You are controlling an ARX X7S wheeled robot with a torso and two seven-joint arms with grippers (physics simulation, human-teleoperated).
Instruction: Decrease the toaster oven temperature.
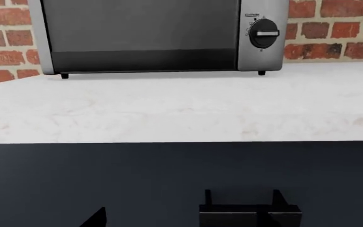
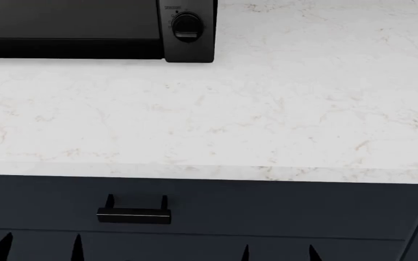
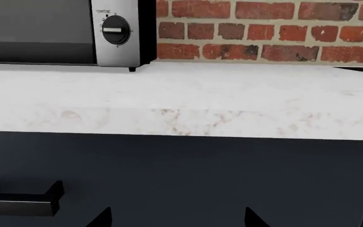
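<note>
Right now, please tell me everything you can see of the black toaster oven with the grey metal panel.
The black boxy toaster oven with a dark glass door is only partly in view; its top is cut off. At one end of the front, a grey metal control panel carries one visible round black knob with a pale bar lying level and small markings around it. The door looks shut. It stands on small black feet on the white marbled counter, backed by a red brick wall. Nothing touches it.

surface: white marbled countertop (image 2: 282,109) | on it: toaster oven (image 2: 189,49), at the back by the brick wall (image 3: 263,28)
</note>
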